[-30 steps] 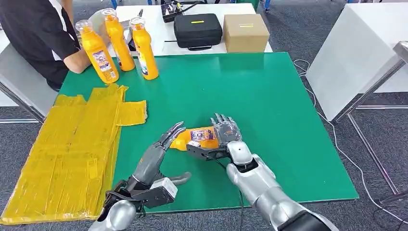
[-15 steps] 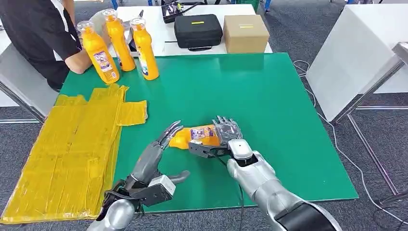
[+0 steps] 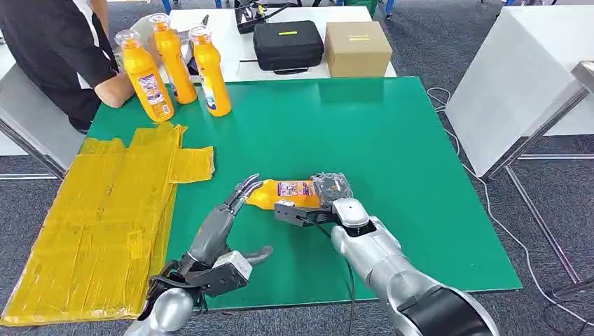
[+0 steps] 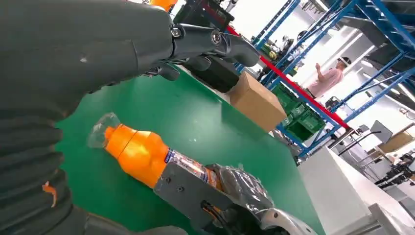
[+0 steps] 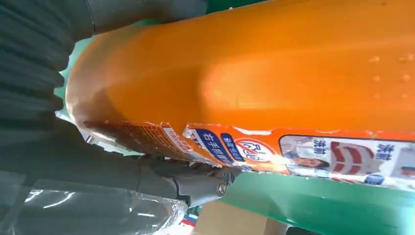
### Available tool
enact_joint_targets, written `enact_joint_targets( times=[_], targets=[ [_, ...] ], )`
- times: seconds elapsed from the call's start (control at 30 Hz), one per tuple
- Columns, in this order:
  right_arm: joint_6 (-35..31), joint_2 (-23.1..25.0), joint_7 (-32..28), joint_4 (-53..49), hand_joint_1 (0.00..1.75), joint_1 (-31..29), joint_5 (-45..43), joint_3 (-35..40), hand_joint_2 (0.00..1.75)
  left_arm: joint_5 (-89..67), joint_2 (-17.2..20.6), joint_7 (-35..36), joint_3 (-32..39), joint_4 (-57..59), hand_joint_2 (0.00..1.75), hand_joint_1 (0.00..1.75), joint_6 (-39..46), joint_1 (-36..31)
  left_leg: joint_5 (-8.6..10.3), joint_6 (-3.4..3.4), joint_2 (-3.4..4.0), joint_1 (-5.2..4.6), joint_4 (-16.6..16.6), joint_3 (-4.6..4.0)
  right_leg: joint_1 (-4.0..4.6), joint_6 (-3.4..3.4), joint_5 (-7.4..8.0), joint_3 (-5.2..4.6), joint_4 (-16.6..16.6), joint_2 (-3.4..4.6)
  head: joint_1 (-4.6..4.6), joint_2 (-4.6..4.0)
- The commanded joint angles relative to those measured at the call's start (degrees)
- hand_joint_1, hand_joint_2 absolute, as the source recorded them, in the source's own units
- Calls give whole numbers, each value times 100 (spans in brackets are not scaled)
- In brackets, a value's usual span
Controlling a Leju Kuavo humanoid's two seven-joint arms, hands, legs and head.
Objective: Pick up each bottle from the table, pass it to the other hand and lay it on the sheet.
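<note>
Near the front of the green counter (image 3: pixel 392 140) my right hand (image 3: pixel 328 199) grips the orange bottle (image 3: pixel 284 194) by its base, lying sideways, cap toward my empty, spread left hand (image 3: pixel 228 220), fingertips beside its neck. Smooth, rigid plastic, probably slippery; I'd take the labelled middle.

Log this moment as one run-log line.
stage: pick-up | right hand: grips lying bottle | left hand: open by its cap | sheet: bare

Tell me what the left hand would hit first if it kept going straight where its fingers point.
Most likely the neck end of the lying bottle held by the right hand; the left hand fingertips already look close, though depth is uncertain.
</note>
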Motion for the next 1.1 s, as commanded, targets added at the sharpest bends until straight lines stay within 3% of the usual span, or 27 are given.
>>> enact_joint_targets(
  times=[0.03, 0.23, 0.47, 0.67, 0.83, 1.1],
  targets=[
    [-594, 70, -540, -235, 175, 255, -529, -445, 175, 26, 43, 28, 215, 95, 175, 0, -38, -16, -3, -16, -1, 5, -7, 15, 5, -4, -2, 19, -12, -3, 2, 2],
    [-587, 51, -550, -650, 175, 423, -631, -427, 175, 33, 54, 18, 253, 57, 175, 0, -37, 30, -5, -16, 2, 3, -2, 7, 2, -5, -4, 9, -4, 0, 2, 0],
    [-1309, -2, -1248, -3431, 175, 1625, -2342, -572, 175, 11, 88, 96, 408, -108, 175, 0, -7, 227, -7, -15, 5, 3, -1, -3, 3, -4, -5, 0, -2, 4, -2, 0],
    [-1332, -51, -1218, -3546, 175, 1696, -2428, -548, 175, 10, 73, 92, 416, -94, 175, 0, -2, 224, -2, -10, -3, 1, -3, -11, 1, -2, -2, -8, -3, -3, 0, 0],
    [-1672, -72, -1486, -4502, 175, 2271, -2935, -670, 175, 476, -162, 383, 806, 62, 175, 0, -30, 172, -4, -16, -13, 5, -2, -6, 4, -4, -6, 1, -6, -13, 0, 2],
    [-2383, 34, -2156, -4720, 175, 2467, -3468, -607, 175, 2663, -331, 428, 1497, 591, 175, 0, -471, 26, -8, -18, -2, 3, -5, 3, 2, -5, -6, 6, -7, -2, 0, 0]
  ],
)
